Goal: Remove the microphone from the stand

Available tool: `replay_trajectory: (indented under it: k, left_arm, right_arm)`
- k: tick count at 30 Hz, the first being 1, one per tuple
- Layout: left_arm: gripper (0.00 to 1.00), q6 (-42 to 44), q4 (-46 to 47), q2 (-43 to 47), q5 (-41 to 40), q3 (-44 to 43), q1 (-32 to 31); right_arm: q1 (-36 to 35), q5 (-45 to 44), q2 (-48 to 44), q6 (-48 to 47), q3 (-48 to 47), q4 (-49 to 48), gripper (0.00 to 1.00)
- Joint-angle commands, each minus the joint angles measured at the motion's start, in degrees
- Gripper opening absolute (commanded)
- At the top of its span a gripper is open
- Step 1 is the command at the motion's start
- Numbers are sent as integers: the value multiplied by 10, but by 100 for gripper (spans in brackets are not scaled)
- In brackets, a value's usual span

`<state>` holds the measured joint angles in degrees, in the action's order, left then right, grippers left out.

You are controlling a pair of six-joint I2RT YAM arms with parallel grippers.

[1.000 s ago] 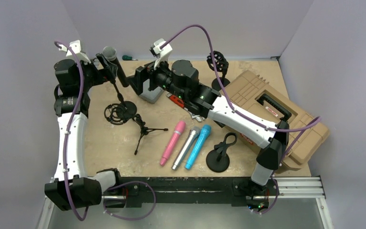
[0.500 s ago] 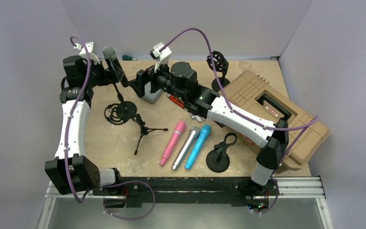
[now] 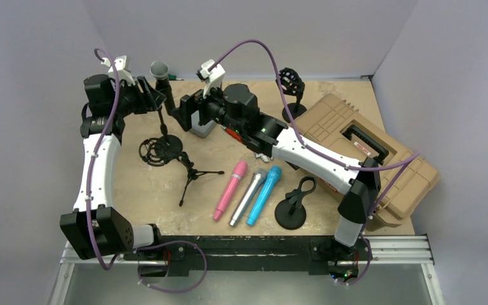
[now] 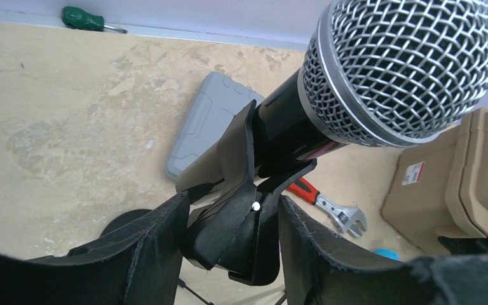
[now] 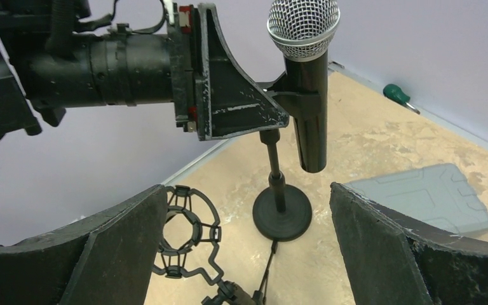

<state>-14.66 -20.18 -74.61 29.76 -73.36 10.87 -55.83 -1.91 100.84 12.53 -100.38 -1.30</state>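
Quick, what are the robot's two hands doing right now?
Left gripper: jaws closed on the black plastic stand clip.
Right gripper: jaws open, holding nothing.

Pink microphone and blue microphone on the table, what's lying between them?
A silver microphone lies between the pink microphone and the blue microphone, seen in the top view.

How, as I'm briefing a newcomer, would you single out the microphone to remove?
At the table's far-left corner, a round-based stand rises at the left gripper. The microphone clipped on it is black, mesh-headed and upright; the pink, silver and blue ones lie flat.
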Motion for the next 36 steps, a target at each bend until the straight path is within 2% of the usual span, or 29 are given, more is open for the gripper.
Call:
replay_trajectory:
  k: [1,8,15,23,27,32,36]
  left_arm:
    - [50,-27,45,9,47,4,3]
    - [43,-57,70,4,83,11,3]
    - [43,-61,62,15,58,20,3]
    - [43,-71,71,22,64,32,3]
    - [43,-75,75,31,63,39,0]
    - [43,-81,79,31,68,40,-5]
    - [43,-81,79,34,69,41,-8]
  right_arm:
    - [3,7,6,-3,-21,-16,97]
    - [5,4,6,-3,-19,-15,97]
    - [12,-1,24,0,-32,-28,98]
    - [17,-52,87,-15,-116,-81,98]
    - [25,-108,134,-13,-194,-70,97]
    - [28,-103,186,-40,-241,-107,94]
    - [28,-103,238,-57,-308,-87,92]
